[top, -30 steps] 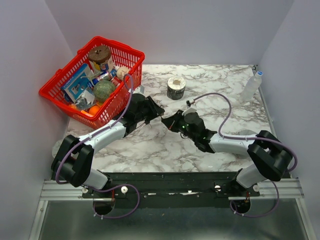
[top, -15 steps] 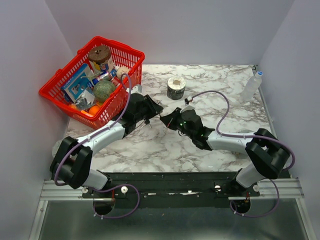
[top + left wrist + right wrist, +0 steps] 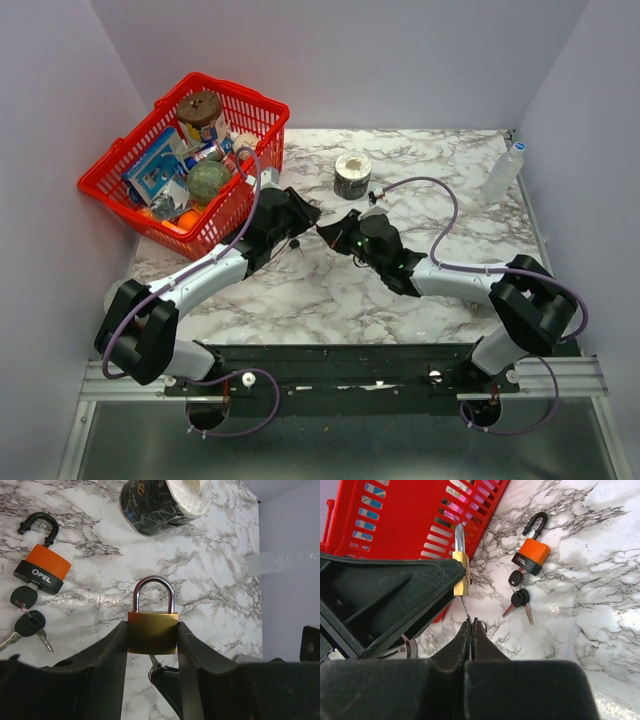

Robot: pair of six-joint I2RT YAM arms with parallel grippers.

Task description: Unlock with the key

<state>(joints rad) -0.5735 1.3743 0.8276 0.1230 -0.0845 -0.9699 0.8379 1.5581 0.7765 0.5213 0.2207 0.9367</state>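
Note:
My left gripper [image 3: 300,216] is shut on a small brass padlock [image 3: 152,632], gripping its body from both sides with the silver shackle closed and pointing away. The padlock also shows edge-on in the right wrist view [image 3: 460,575]. My right gripper [image 3: 326,233] is shut on the key; the key's head is hidden between the fingers. Only its thin silvery blade [image 3: 465,609] shows, running from my fingertips [image 3: 479,626] up to the padlock's underside. In the left wrist view the blade [image 3: 154,663] meets the padlock's bottom face.
An orange-and-black padlock [image 3: 42,570] with an open shackle lies on the marble with two black-headed keys [image 3: 26,616] hanging from it; it also shows in the right wrist view [image 3: 532,556]. A tape roll [image 3: 352,175], a red basket [image 3: 232,92] and a bottle [image 3: 503,172] stand around.
My right gripper has barely moved beside my left gripper, holding the key blade up to the brass padlock. The left gripper has shifted slightly, still holding the padlock.

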